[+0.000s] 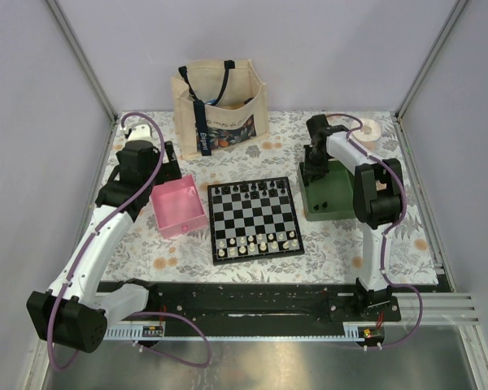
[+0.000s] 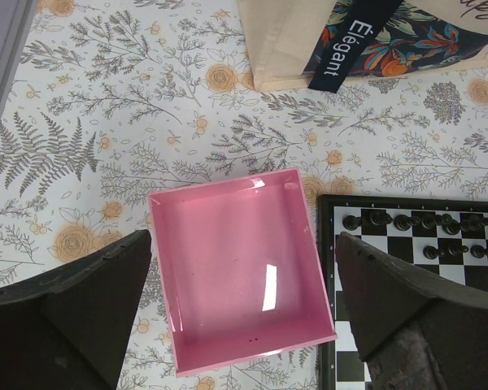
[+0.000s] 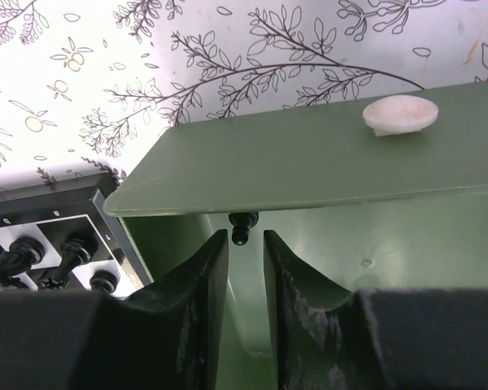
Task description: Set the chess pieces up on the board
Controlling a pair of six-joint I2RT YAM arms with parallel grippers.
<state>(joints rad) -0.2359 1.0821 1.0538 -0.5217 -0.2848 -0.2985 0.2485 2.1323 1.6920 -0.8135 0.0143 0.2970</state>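
Note:
The chequered board [image 1: 254, 221] lies mid-table. Black pieces [image 1: 252, 191] stand along its far rows and white pieces along its near rows. The black rows also show in the left wrist view [image 2: 407, 221]. My right gripper [image 3: 246, 236] reaches into the far-left corner of the green tray [image 3: 309, 162]. Its jaws are narrowly apart, with a black pawn [image 3: 241, 228] at their tips and a small gap on each side. In the top view this gripper [image 1: 312, 175] is over the green tray [image 1: 335, 210]. My left gripper [image 2: 242, 244] is wide open and empty above the pink tray [image 2: 228, 211].
A cloth tote bag [image 1: 220, 101] stands at the back behind the board. A cream tape roll [image 1: 372, 131] lies at the back right. A small white rounded object [image 3: 400, 114] shows by the green tray's far wall. Grey walls enclose the floral cloth.

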